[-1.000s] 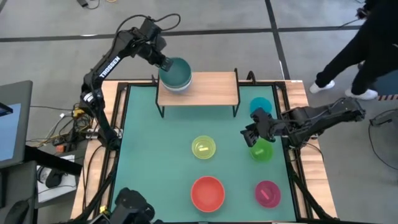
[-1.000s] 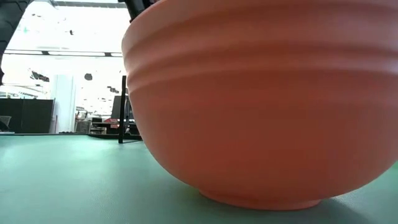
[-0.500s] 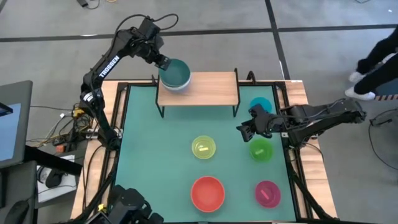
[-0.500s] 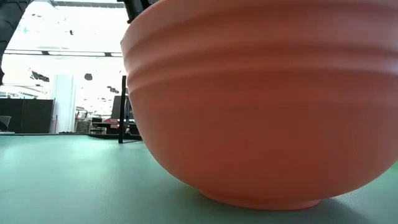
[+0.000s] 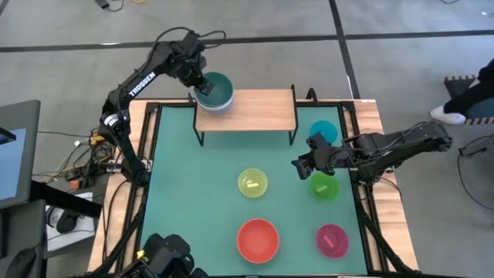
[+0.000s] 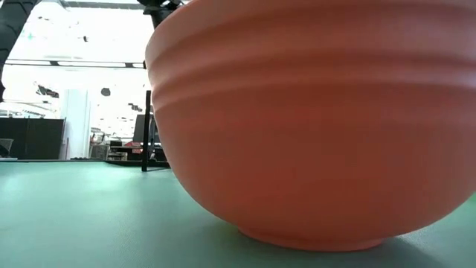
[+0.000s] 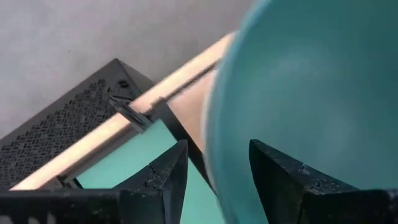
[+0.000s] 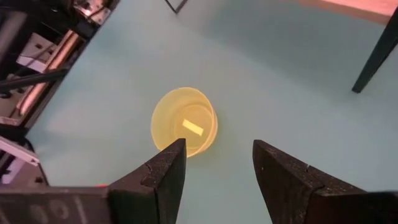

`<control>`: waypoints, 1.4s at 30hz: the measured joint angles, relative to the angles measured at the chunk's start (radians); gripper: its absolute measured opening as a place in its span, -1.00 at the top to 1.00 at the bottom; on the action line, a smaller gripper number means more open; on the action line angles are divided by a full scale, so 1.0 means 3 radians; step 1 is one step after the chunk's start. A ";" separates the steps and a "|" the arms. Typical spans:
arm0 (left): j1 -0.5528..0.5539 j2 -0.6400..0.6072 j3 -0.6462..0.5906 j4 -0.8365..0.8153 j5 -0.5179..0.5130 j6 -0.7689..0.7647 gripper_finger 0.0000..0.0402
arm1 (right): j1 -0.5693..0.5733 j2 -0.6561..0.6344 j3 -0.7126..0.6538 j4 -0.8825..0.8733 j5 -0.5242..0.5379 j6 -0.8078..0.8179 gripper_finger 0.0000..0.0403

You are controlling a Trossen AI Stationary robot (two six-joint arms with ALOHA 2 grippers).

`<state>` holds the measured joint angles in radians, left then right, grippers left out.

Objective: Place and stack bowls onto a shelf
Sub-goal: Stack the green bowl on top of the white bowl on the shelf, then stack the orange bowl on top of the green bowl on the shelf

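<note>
1. From the high view you see the shelf at the far edge of the green mat, with the dark teal bowl on its left end, nested in a paler bowl of which only a sliver of rim shows. The left gripper is at that bowl's left rim; you cannot tell from here how its fingers stand, since the arm covers them.
2. Still from above, the right gripper hangs over the mat between the yellow-green bowl and the green bowl. The cyan bowl is partly covered by the right arm. The red bowl and magenta bowl sit near the front edge.
3. In the low view the red bowl fills nearly everything; you get only a strip of mat, one thin black shelf leg and the bright room behind. Neither gripper can be made out.
4. The left wrist view shows you the jaws apart, straddling the dark teal bowl's rim with a gap on both sides, gripping nothing. The bowl is cut off by the picture edge; a wooden table edge shows beyond.
5. The right wrist view shows you jaws about half open and empty, with the yellow-green bowl on the mat beyond the left finger's tip and a shelf leg at the side.
</note>
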<state>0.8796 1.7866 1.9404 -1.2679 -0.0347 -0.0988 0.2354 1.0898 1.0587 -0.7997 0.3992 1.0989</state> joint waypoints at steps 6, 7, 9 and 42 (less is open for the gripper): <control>0.0016 -0.0002 0.0247 0.0032 0.0003 0.0028 0.23 | 0.0066 0.0081 0.0001 0.0087 -0.0016 0.0055 -0.04; 0.0029 -0.0004 0.0337 0.0035 0.0010 0.0030 0.23 | 0.0069 0.0090 0.0001 0.0092 -0.0012 0.0077 -0.04; 0.0043 -0.0008 0.0500 0.0052 0.0006 0.0068 0.23 | 0.0064 0.0100 0.0000 0.0060 -0.0014 0.0088 -0.04; 0.0029 -0.0273 0.0427 0.0519 0.0078 0.0447 0.23 | 0.0025 0.0134 0.0001 0.0243 0.0033 0.0349 -0.04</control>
<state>0.8884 1.7046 2.0686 -1.1123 -0.0114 0.0354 0.2428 1.1299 1.0592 -0.7269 0.4091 1.2035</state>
